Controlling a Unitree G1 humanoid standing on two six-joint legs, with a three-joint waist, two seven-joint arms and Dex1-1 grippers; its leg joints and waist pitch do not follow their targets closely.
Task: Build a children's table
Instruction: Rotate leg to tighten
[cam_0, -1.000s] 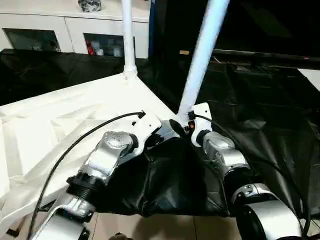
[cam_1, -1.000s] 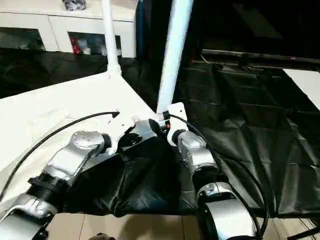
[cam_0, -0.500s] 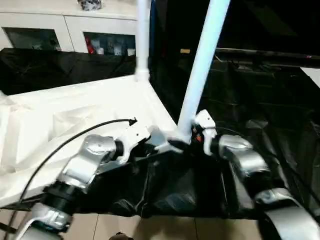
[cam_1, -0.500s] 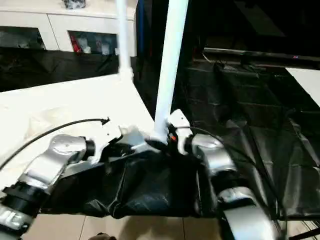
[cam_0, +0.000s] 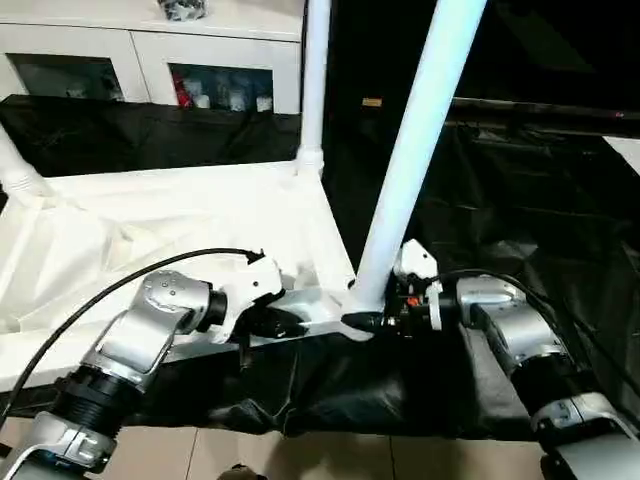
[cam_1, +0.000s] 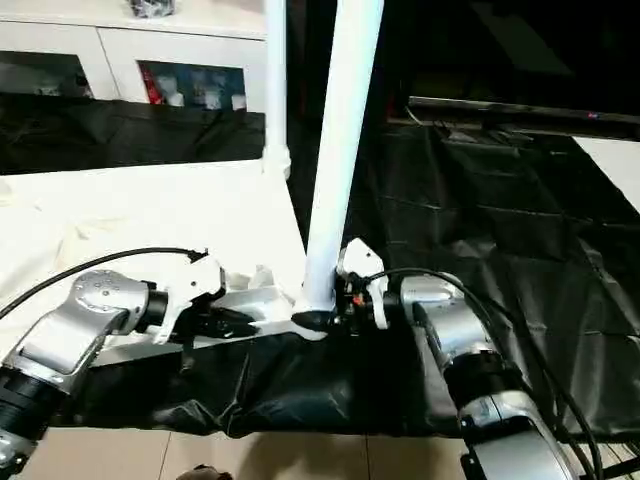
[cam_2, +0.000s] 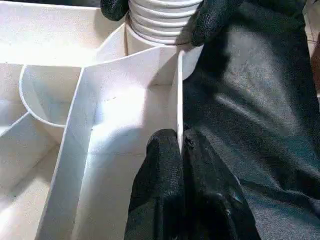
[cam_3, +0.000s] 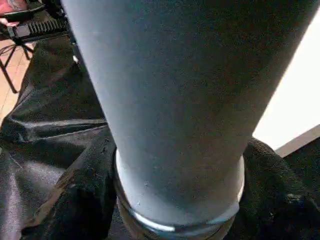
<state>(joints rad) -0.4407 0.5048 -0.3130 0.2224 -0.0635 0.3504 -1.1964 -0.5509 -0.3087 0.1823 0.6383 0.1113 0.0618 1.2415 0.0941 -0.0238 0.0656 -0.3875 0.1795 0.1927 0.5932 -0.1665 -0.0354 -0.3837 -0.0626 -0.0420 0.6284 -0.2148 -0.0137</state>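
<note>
The left gripper (cam_2: 181, 150) was pinched on the tabletop's (cam_0: 150, 215) edge wall. The right gripper (cam_3: 177, 200) was clasped around the nearest leg's (cam_0: 420, 150) base, whose ribbed end was seen from the left wrist

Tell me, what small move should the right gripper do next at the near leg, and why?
Probably keep turning the near leg into its corner socket. The right gripper is around the leg's base, and threaded rings are visible above the socket, so the leg seems not fully seated. The left gripper pinches the tabletop rim, steadying it.
</note>
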